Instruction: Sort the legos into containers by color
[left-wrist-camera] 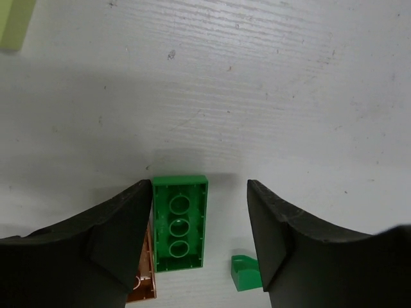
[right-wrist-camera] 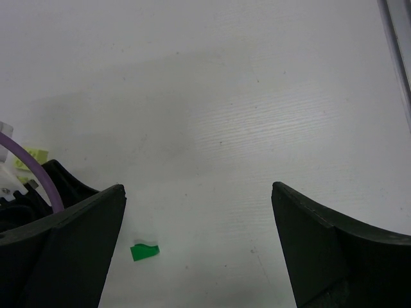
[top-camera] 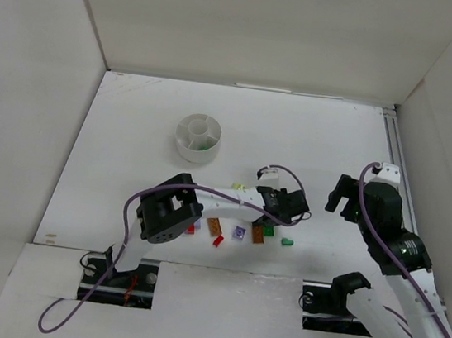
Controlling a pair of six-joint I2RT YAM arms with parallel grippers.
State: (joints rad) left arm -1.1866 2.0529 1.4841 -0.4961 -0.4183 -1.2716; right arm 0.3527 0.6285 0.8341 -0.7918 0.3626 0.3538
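Top external view gives me white walls (top-camera: pixel 39 69) boxing in a white table (top-camera: pixel 132 123), which looks scuffed and faintly ribbed through the wrist cameras. A rail (top-camera: pixel 395 154) runs along the table's 3 o'clock edge. Both arms come in from 6 o'clock. My left arm (top-camera: pixel 214 194) lies across toward 3 o'clock, and the left pincer (left-wrist-camera: pixel 199 192) hangs with its jaws apart over the loose bricks. The right pincer (right-wrist-camera: pixel 198 192) is spread wide too, gripping nothing, over table at 3 o'clock of the cluster. One round white tub (top-camera: pixel 197 154) sits at 11 o'clock from the left pincer, well apart, with something green (top-camera: pixel 202 144) in one wedge.

Through the left wrist camera, a green brick (left-wrist-camera: pixel 180 221) lies studs-down between the jaws. Its 9 o'clock edge is touching or just beside one finger, I cannot tell which, and the other finger stands clear of it. A small green piece (left-wrist-camera: pixel 243 273) lies at 5 o'clock of it. An orange-brown brick (left-wrist-camera: pixel 144 287) sits at 7 o'clock, half under a finger, and a pale yellow brick (left-wrist-camera: pixel 13 22) lies far off at 11 o'clock.

From above I count two green, two orange-brown, two red bricks (top-camera: pixel 218 240), two lavender bricks (top-camera: pixel 239 232) and one pale yellow; the arm covers part of the cluster.
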